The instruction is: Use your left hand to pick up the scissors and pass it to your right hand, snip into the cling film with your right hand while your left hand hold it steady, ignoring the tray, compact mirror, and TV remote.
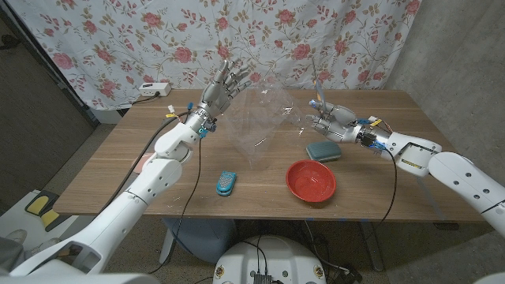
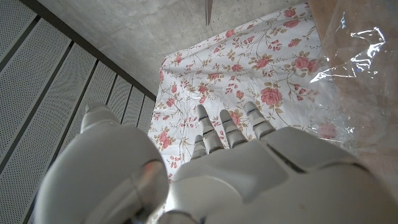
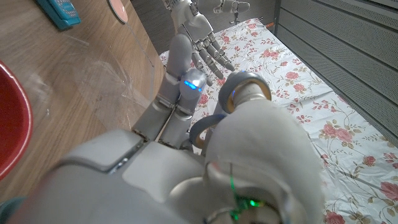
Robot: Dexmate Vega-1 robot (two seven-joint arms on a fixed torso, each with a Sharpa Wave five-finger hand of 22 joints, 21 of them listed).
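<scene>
Fingers of the right hand point(image 1: 327, 118) curl through the grey loop handles of the scissors point(image 3: 239, 99), blades raised, just beside the clear crinkled cling film sheet point(image 1: 260, 118). Beyond it, the raised left hand point(image 1: 225, 85) is open and empty, fingers spread upward.

**The room around my counter**

My wooden counter point(image 1: 158, 185) stands before a white curtain point(image 1: 118, 39) printed with pink roses, which hangs across the whole back. To my right I see a plain grey wall point(image 1: 458, 47); to my left, a dark panel point(image 1: 28, 102). A white power strip point(image 1: 154, 90) sits at the counter's far left corner. The floor point(image 1: 87, 162) below is pale grey. Light is even.
</scene>
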